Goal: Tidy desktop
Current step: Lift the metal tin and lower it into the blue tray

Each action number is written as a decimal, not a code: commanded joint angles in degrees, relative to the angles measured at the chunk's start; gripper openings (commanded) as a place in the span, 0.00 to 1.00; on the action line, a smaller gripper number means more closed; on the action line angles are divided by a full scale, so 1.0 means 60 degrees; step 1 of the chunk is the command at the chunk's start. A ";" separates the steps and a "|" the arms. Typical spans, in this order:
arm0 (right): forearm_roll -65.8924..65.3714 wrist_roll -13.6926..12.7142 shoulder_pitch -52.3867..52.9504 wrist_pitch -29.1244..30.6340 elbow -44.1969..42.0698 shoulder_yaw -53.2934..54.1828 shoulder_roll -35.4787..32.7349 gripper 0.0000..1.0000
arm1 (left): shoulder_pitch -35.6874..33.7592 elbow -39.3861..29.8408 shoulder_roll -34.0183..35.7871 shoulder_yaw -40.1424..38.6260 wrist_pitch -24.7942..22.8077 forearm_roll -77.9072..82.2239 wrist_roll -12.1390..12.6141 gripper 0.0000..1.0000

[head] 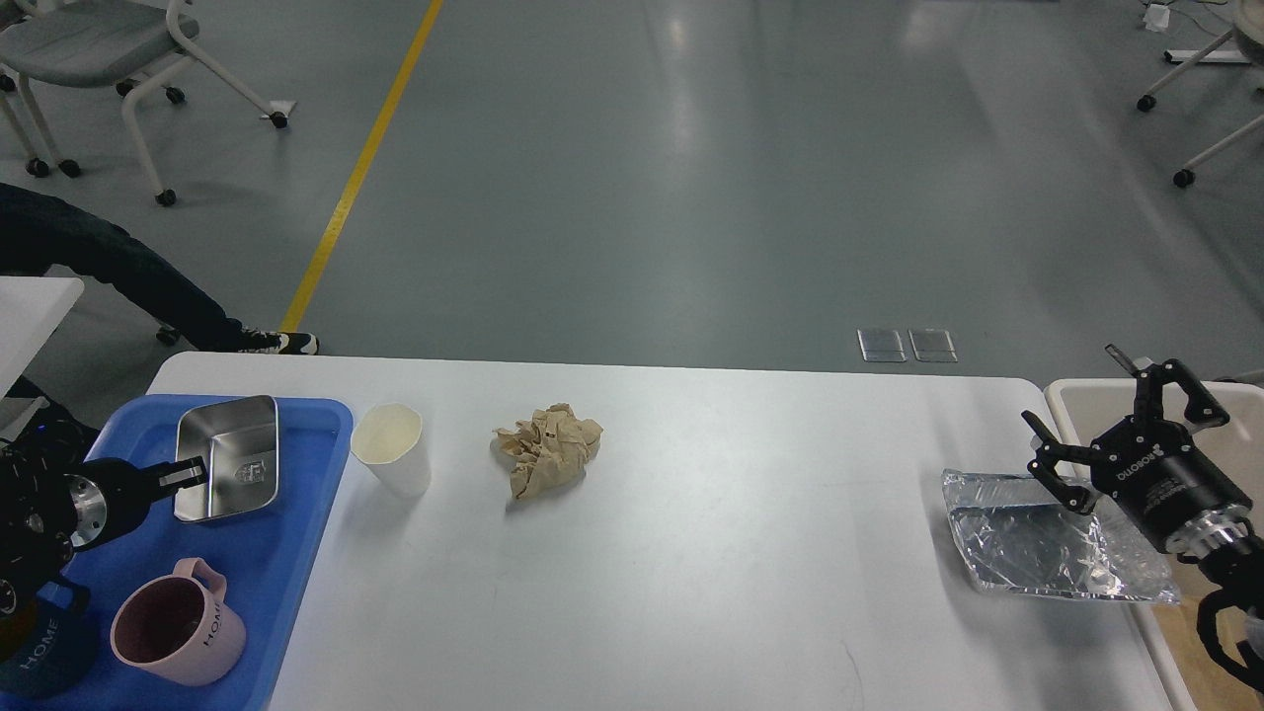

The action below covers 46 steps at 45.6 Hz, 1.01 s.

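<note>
White worktop (711, 553) with rounded corners and a faintly scuffed, plain surface fills the lower half of the head view; it is the desktop of the task, and it stretches between the two claws. Left claw (188, 477): its dark fingertips are seen end-on, touching the near rim of a steel tray (228, 457), and whether they are apart or together cannot be told. Beneath this claw lies a blue plastic tray (286, 553) set on the worktop's left end. Nearer the robot than the left claw stands a pink mug (180, 632) lettered "HOME"; a dark blue mug (44, 662) beside it, partly hidden by the arm, bears the same word. To the right of the left claw stand a cream paper cup (392, 449), just beside the blue tray, and then a crumpled brown paper (546, 449). Right claw (1126, 415): fingers spread wide apart, holding nothing, its body printed "ROBOTIQ". Just below and to the left of it lies a crinkled silvery sheet (1047, 538) at the worktop's right edge; behind it stands a beige bin (1071, 395). Beyond the worktop: grey glossy floor (691, 178), a yellow floor line (360, 168), and wheeled chairs (109, 49) in the far corners.
</note>
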 commanded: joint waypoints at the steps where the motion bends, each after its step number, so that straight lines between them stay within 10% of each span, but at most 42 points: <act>1: 0.0000 0.0000 -0.0034 0.0001 0.0014 -0.0001 0.0001 1.00 | 0.0035 0.0001 -0.0013 0.0001 0.0006 -0.0001 -0.0043 0.96; 46: 0.0000 0.0000 -0.0020 0.0030 0.0044 -0.0015 -0.0014 1.00 | 0.0064 0.0015 0.0031 0.0001 -0.0008 -0.0015 -0.0102 0.96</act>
